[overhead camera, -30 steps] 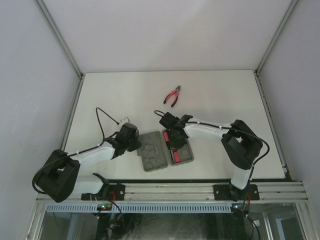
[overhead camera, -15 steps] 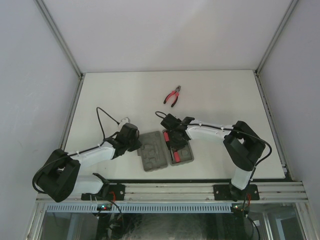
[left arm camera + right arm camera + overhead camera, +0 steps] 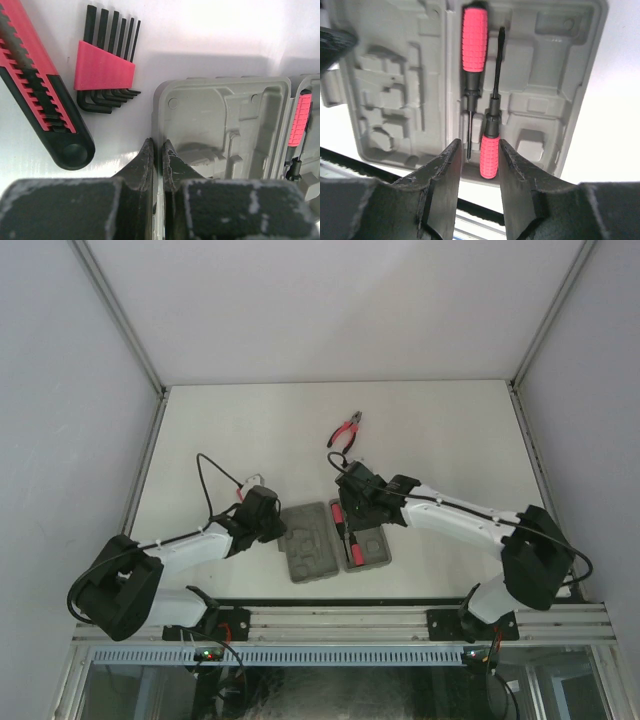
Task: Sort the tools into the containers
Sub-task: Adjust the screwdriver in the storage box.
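We are mid-sort. Two drivers already lie in moulded slots in the right half of the open grey tool case [image 3: 312,560]: the long-handled driver [image 3: 474,37] and the short driver [image 3: 489,155], side by side and pointing opposite ways. The right hand [image 3: 480,145] is rising above them with its jaws apart and nothing between them. The left hand [image 3: 156,147] is almost together and, as far as we can tell, pinched on the rim of the case's left half, steadying it.

Not yet sorted on the counter [image 3: 440,430] are the red-handled pliers [image 3: 347,430], far of the case. The hex-key set [image 3: 105,65] and the red-and-black cutter [image 3: 40,90] lie just beside the left half.

We judge the next move to be lifting the right hand clear and reaching far for the pliers.
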